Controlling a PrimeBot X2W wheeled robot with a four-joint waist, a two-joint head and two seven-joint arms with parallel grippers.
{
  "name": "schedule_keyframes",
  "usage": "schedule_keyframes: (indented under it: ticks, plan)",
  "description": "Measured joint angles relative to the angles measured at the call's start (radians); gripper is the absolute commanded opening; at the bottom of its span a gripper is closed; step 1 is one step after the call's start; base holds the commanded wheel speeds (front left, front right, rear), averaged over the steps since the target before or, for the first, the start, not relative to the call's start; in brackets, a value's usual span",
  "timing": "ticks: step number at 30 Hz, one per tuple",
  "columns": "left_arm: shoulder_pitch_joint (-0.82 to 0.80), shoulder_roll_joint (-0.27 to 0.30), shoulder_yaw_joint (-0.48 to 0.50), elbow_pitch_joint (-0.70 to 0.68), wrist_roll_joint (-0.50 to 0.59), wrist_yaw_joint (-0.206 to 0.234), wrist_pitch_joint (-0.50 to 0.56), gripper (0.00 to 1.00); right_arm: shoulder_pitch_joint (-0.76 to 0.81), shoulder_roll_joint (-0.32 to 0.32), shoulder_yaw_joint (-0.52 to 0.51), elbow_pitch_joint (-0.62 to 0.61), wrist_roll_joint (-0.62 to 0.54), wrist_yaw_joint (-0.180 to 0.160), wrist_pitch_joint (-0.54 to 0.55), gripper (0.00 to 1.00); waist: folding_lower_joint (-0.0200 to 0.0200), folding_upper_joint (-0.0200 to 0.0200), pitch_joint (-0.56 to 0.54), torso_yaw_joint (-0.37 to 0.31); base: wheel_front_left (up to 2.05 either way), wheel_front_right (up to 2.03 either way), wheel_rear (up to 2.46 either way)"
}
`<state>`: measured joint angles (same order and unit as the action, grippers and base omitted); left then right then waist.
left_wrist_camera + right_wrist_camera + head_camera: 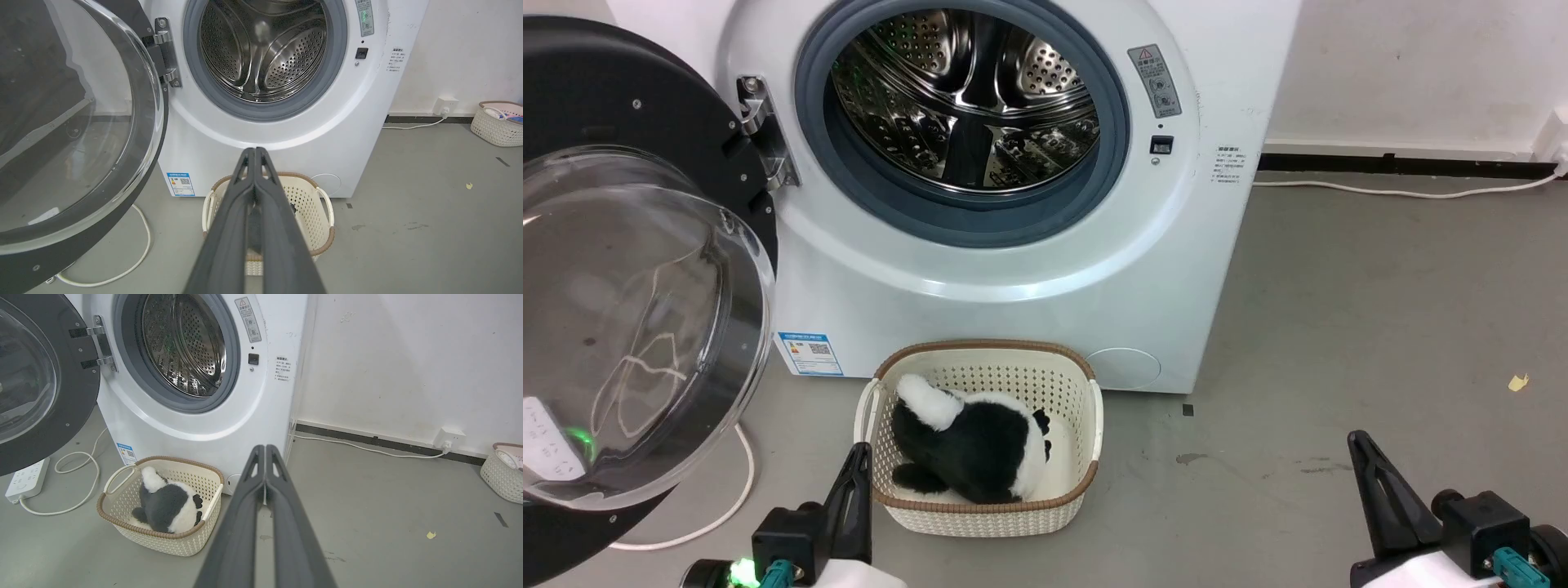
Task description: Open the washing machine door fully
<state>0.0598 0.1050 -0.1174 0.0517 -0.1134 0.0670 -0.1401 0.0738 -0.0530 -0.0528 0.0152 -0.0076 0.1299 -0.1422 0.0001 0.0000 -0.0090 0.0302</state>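
Observation:
The washing machine door, a big glossy black disc with a bulging clear glass bowl, stands swung far out to the left on its steel hinge. It also fills the left of the left wrist view as the door and shows as the door in the right wrist view. The steel drum mouth with its grey rubber ring is uncovered. My left gripper is low at the bottom left, shut and empty, right of the door. My right gripper is low at the bottom right, shut and empty.
A cream basket holding a black-and-white plush toy sits on the grey floor before the machine. A white cable loops under the door, leading to a power strip. Another basket stands by the right wall.

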Motion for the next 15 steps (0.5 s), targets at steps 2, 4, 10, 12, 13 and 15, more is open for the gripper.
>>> schedule_keyframes:
  ticks: [2, 4, 10, 12, 13, 15]
  plan:
    - [-0.002, -0.002, 0.004, -0.002, 0.008, 0.0, 0.004, 0.0, 0.0, 0.0, 0.002, 0.0, 0.0, 0.0, 0.007, 0.0, -0.0001, 0.0, 0.0, -0.001, 0.0, 0.0, 0.0]
    - [-0.004, -0.003, 0.006, -0.003, 0.01, -0.002, 0.01, 0.0, 0.0, 0.0, 0.003, 0.0, 0.0, 0.0, 0.01, 0.0, 0.0, 0.0, 0.001, -0.002, 0.0, 0.0, 0.0]
    - [-0.004, -0.007, 0.013, -0.009, 0.017, -0.01, 0.021, 0.0, -0.002, 0.0, 0.007, -0.001, 0.0, 0.0, 0.021, 0.0, 0.0, 0.0, 0.001, -0.004, 0.0, 0.0, 0.0]
    - [-0.005, -0.013, 0.019, -0.012, 0.024, -0.012, 0.026, 0.0, -0.003, 0.0, 0.009, -0.001, 0.0, 0.0, 0.027, 0.0, 0.0, 0.0, 0.002, -0.006, 0.0, 0.0, 0.0]
    - [-0.006, -0.014, 0.022, -0.012, 0.024, -0.017, 0.027, 0.0, -0.003, 0.0, 0.01, -0.001, 0.0, 0.0, 0.028, 0.0, 0.0, 0.0, 0.002, -0.006, 0.0, 0.0, 0.0]
    - [-0.01, -0.017, 0.027, -0.013, 0.026, -0.017, 0.033, 0.0, -0.003, 0.0, 0.012, -0.001, 0.0, 0.0, 0.035, 0.0, 0.0, 0.0, 0.002, -0.007, 0.0, 0.0, 0.0]
